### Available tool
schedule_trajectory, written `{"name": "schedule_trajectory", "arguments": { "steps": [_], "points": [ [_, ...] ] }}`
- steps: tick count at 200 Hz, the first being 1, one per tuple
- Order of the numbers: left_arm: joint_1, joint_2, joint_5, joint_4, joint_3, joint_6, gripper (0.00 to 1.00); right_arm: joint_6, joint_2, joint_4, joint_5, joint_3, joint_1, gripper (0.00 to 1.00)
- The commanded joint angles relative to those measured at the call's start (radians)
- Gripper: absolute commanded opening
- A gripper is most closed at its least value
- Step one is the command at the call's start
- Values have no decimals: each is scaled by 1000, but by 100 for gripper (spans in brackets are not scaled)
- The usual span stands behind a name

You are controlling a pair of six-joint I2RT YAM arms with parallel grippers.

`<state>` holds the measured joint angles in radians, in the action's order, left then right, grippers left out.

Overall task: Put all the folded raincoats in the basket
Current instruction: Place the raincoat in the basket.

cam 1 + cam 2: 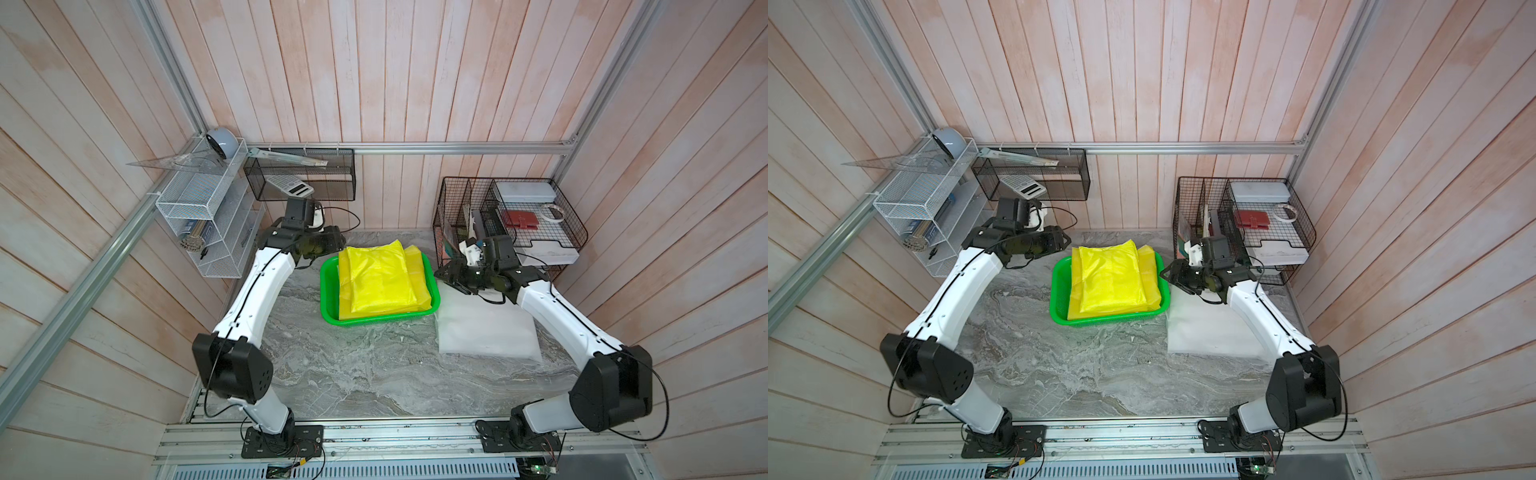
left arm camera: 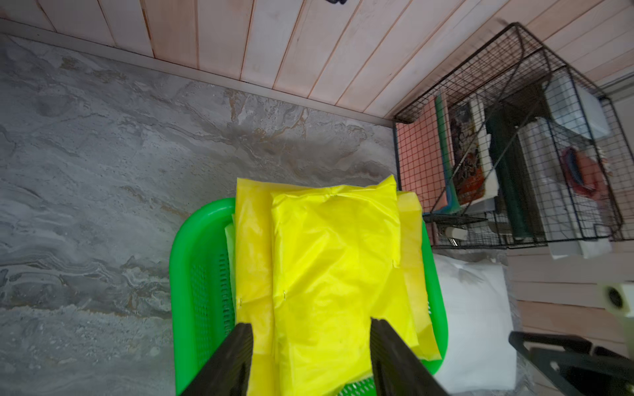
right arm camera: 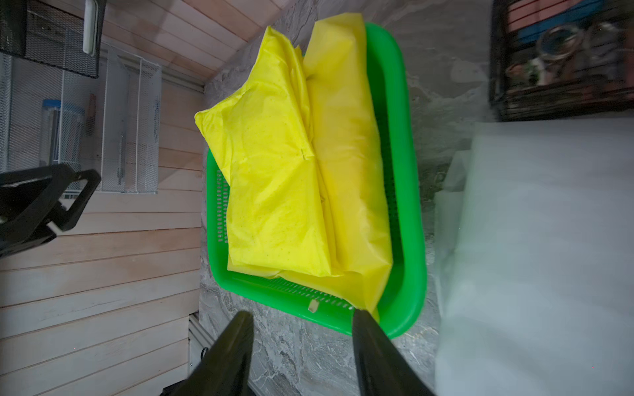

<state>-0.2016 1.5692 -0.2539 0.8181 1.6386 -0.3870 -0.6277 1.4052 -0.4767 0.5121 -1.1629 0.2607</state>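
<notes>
Left end effector gapes beside crinkled yellow raincoat.

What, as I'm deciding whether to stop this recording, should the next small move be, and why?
The yellow folded raincoat lies in the green basket, though its far end overhangs the rim. The left gripper and right gripper both stand open beside it, holding nothing. So the best next move is probably to draw both arms up and away, since little seems left to do.
</notes>
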Motion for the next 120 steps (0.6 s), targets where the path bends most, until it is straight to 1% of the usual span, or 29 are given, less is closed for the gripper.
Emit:
{"name": "schedule_trajectory", "arguments": {
  "steps": [1,14,31,50,57,64,75,90,108,120],
  "points": [
    [-8,-159,-75,-80,-247,-64,59,101,-58,-160,-116,84,-26,56],
    [-20,-281,-106,-133,-407,-107,58,117,-93,-167,-147,143,-25,57],
    [-45,-406,-126,-174,-585,-180,57,96,-121,-130,-129,237,-20,57],
    [-105,-492,-126,-183,-716,-228,57,52,-127,-47,-116,337,6,55],
    [-135,-519,-119,-180,-747,-240,56,40,-119,-17,-119,358,24,54],
    [-159,-540,-109,-180,-775,-253,56,28,-106,11,-127,374,44,51],
    [-183,-574,-101,-178,-810,-269,56,15,-77,45,-146,381,72,48],
    [-187,-609,-97,-149,-836,-265,52,1,-35,86,-158,384,81,47],
    [-188,-639,-64,-89,-837,-245,52,23,12,75,-167,346,70,45],
    [-187,-654,-64,-73,-842,-245,52,47,49,39,-167,305,54,44]
  ]
}}
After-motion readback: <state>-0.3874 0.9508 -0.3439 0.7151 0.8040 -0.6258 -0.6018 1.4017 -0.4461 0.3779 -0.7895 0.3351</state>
